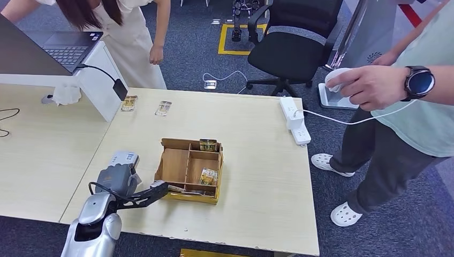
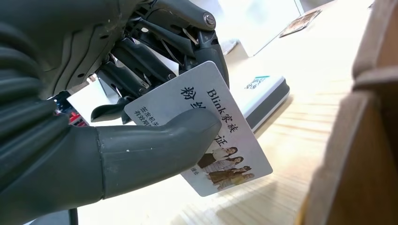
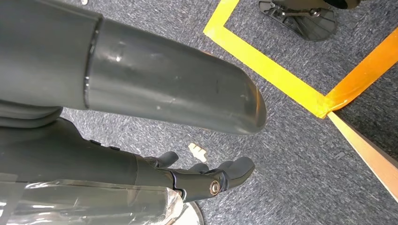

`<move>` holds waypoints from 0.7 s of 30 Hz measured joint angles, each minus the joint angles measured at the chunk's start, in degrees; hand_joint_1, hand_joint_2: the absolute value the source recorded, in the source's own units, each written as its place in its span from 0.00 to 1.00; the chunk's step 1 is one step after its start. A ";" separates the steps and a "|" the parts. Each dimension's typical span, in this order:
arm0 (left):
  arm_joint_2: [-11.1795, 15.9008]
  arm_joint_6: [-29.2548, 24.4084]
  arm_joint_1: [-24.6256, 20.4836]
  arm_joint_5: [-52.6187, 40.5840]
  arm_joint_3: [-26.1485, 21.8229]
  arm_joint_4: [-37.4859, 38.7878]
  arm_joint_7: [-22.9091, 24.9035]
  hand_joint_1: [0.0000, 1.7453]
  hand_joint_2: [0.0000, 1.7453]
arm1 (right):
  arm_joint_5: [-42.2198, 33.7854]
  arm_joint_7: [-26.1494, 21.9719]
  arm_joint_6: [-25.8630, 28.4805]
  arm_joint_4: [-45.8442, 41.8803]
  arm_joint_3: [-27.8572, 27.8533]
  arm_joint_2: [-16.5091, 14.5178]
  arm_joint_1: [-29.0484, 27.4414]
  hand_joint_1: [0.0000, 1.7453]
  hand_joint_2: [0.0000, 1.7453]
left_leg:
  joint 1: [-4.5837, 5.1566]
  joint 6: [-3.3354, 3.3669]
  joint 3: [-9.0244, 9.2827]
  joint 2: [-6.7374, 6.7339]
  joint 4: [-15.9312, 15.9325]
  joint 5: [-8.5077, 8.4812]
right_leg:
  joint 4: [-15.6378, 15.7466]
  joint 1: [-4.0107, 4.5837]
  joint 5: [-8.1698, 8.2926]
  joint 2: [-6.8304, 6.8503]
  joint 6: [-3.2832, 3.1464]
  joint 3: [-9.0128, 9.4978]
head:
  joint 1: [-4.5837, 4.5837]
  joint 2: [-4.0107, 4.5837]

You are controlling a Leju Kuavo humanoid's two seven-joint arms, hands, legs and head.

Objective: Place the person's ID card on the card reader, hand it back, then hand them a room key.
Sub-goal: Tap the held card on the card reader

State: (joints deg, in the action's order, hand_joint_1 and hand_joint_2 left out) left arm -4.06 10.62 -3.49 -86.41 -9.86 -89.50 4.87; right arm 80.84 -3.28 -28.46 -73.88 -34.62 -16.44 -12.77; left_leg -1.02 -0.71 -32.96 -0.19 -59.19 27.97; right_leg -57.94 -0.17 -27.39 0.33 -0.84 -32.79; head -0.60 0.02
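My left hand (image 1: 119,181) hovers low over the near-left part of the table and pinches the white ID card (image 2: 234,145) between thumb and fingers. The card carries printed text and a small group photo. Just beyond it lies the flat white-and-grey card reader (image 2: 265,91), which in the head view lies just beyond my hand (image 1: 125,159). Whether the card touches the reader I cannot tell. A wooden divided box (image 1: 176,166) beside my hand holds room key cards (image 1: 209,176). My right hand (image 3: 164,89) hangs over the carpet, fingers apart, holding nothing.
A person in white leans over the far-left edge near a laptop (image 1: 64,48). Another person (image 1: 375,85) stands at the right holding a white device. Two cards (image 1: 129,103) lie at the table's far side, a power strip (image 1: 294,120) at its right edge.
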 joint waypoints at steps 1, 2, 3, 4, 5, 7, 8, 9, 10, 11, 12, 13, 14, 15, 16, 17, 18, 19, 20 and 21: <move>-0.08 -0.13 -0.18 0.03 -0.08 -0.01 -0.42 1.00 1.00 | -0.01 0.02 0.00 0.00 0.00 0.00 0.00 0.00 0.00 | 0.00 0.00 0.00 0.01 0.00 0.00 | 0.00 0.00 0.00 0.01 0.00 0.00 | 0.01 0.00; -0.16 -0.25 -0.40 0.07 -0.13 -0.04 -0.97 1.00 1.00 | -0.01 0.03 0.00 0.01 0.00 0.00 0.00 0.00 0.00 | 0.00 0.00 -0.01 0.02 0.00 0.00 | 0.00 0.00 0.00 0.02 0.00 0.00 | 0.01 0.00; -0.22 -0.36 -0.65 0.14 -0.15 -0.15 -1.56 1.00 1.00 | -0.01 0.03 0.00 0.01 0.00 0.00 0.00 0.00 0.00 | 0.00 0.00 -0.01 0.02 0.00 0.00 | 0.00 0.00 0.00 0.02 0.00 0.00 | 0.01 0.00; -0.24 -0.42 -0.91 0.22 -0.14 -0.33 -2.10 1.00 1.00 | 0.01 0.03 0.00 0.02 0.00 0.00 0.00 0.00 0.00 | 0.00 0.01 0.00 0.02 0.00 0.00 | 0.00 0.00 0.00 0.02 0.00 0.00 | 0.01 0.00; -0.25 -0.43 -1.19 0.33 -0.13 -0.56 -2.55 1.00 1.00 | 0.03 0.03 0.00 0.02 0.00 0.00 0.00 0.00 0.00 | 0.00 0.01 0.00 0.02 0.00 -0.01 | 0.00 0.00 0.00 0.02 0.00 0.00 | 0.01 0.00; -0.23 -0.45 -1.81 0.64 -0.01 -1.10 -3.14 1.00 1.00 | 0.19 -0.01 0.02 0.03 0.00 0.00 0.00 0.00 0.00 | 0.00 0.02 0.00 0.02 0.00 -0.02 | 0.00 0.00 0.00 0.02 0.00 0.00 | 0.01 0.00; -0.20 -0.51 -2.12 0.86 0.13 -1.37 -3.33 1.00 1.00 | 0.32 -0.05 0.04 0.03 0.00 0.00 0.01 0.00 0.00 | 0.00 0.03 0.00 0.02 0.00 -0.02 | 0.00 0.00 0.00 0.02 0.00 0.00 | 0.01 0.00; -0.17 -0.61 -2.41 1.08 0.31 -1.63 -3.45 1.00 1.00 | 0.49 -0.10 0.06 0.04 0.00 0.00 0.01 0.00 0.00 | 0.00 0.03 -0.01 0.02 0.00 -0.02 | 0.00 0.00 0.00 0.02 0.00 0.00 | 0.01 0.00; -0.12 -0.74 -2.64 1.30 0.49 -1.86 -3.52 1.00 1.00 | 0.64 -0.18 0.08 0.06 0.00 0.00 0.01 0.00 0.00 | 0.00 0.03 -0.01 0.02 0.00 -0.02 | 0.00 0.00 0.00 0.02 0.00 0.00 | 0.01 0.00; -0.07 -0.86 -2.86 1.50 0.67 -2.06 -3.53 1.00 1.00 | 0.75 -0.25 0.10 0.07 0.00 0.00 0.01 0.00 0.00 | 0.00 0.03 0.00 0.02 0.00 -0.02 | 0.00 0.00 0.00 0.02 0.00 0.00 | 0.01 0.00; -0.01 -0.95 -3.03 1.63 0.83 -2.22 -3.53 1.00 1.00 | 0.83 -0.31 0.10 0.08 0.00 0.00 0.01 0.00 0.00 | 0.00 0.03 0.00 0.02 0.00 -0.02 | 0.00 0.00 0.00 0.02 0.00 0.00 | 0.01 0.00; 0.07 -1.01 -3.17 1.73 0.97 -2.34 -3.53 1.00 1.00 | 0.88 -0.37 0.10 0.09 0.00 0.00 0.01 0.00 0.00 | 0.00 0.03 0.00 0.02 0.00 -0.02 | 0.00 0.00 0.00 0.02 0.00 0.00 | 0.01 0.00; 0.15 -1.05 -3.31 1.80 1.09 -2.44 -3.52 1.00 1.00 | 0.92 -0.42 0.10 0.09 0.00 0.00 0.01 0.00 0.00 | 0.00 0.03 0.00 0.02 0.00 -0.02 | 0.00 0.00 0.00 0.02 0.00 0.00 | 0.00 0.00; 0.22 -1.09 -3.44 1.85 1.17 -2.52 -3.52 1.00 1.00 | 0.95 -0.45 0.09 0.09 0.00 0.00 0.01 0.00 0.00 | 0.00 0.03 0.00 0.02 0.00 -0.02 | 0.00 0.00 0.00 0.02 0.00 0.00 | 0.00 0.00; 0.28 -1.12 -3.58 1.90 1.23 -2.60 -3.52 1.00 1.00 | 0.99 -0.48 0.09 0.09 0.00 0.00 0.01 0.00 0.00 | 0.00 0.03 0.00 0.02 0.00 -0.02 | 0.00 0.00 0.00 0.02 0.00 0.00 | 0.00 0.00; 0.34 -1.14 -3.70 1.97 1.26 -2.68 -3.52 1.00 1.00 | 1.03 -0.49 0.09 0.09 0.00 0.00 0.01 0.00 0.00 | 0.00 0.03 0.00 0.02 0.00 -0.02 | 0.00 0.00 0.00 0.02 0.00 0.00 | 0.00 0.00; 0.38 -1.16 -3.79 2.06 1.28 -2.79 -3.52 1.00 1.00 | 1.04 -0.49 0.09 0.09 0.00 0.00 0.01 0.00 0.00 | 0.00 0.03 0.00 0.02 0.00 -0.02 | 0.00 0.00 0.00 0.02 0.00 -0.01 | 0.00 0.00; 0.40 -1.21 -3.88 2.18 1.29 -2.87 -3.52 1.00 1.00 | 1.07 -0.48 0.08 0.09 0.00 0.00 0.01 0.00 0.00 | 0.00 0.03 0.00 0.02 0.00 -0.02 | 0.00 0.00 0.00 0.02 0.00 -0.01 | 0.00 0.00; 0.41 -1.26 -3.95 2.36 1.29 -2.98 -3.52 1.00 1.00 | 1.08 -0.48 0.07 0.09 0.00 0.00 0.01 0.00 0.00 | 0.00 0.03 0.00 0.02 0.00 -0.02 | 0.00 0.00 0.00 0.02 0.00 -0.01 | -0.01 0.00; 0.41 -1.31 -4.00 2.57 1.30 -3.10 -3.52 1.00 1.00 | 1.13 -0.48 0.05 0.09 0.00 0.00 0.01 0.00 0.00 | 0.00 0.03 0.00 0.02 0.00 -0.02 | 0.00 0.00 0.00 0.01 0.00 -0.01 | -0.01 0.00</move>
State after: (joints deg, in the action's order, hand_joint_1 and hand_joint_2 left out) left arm -3.65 9.31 -7.48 -83.83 -8.56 -92.61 1.36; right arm 81.96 -3.76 -28.40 -73.79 -34.62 -16.44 -12.76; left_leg -1.02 -0.68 -32.96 -0.17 -59.19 27.95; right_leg -57.94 -0.17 -27.39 0.34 -0.84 -32.80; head -0.60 0.02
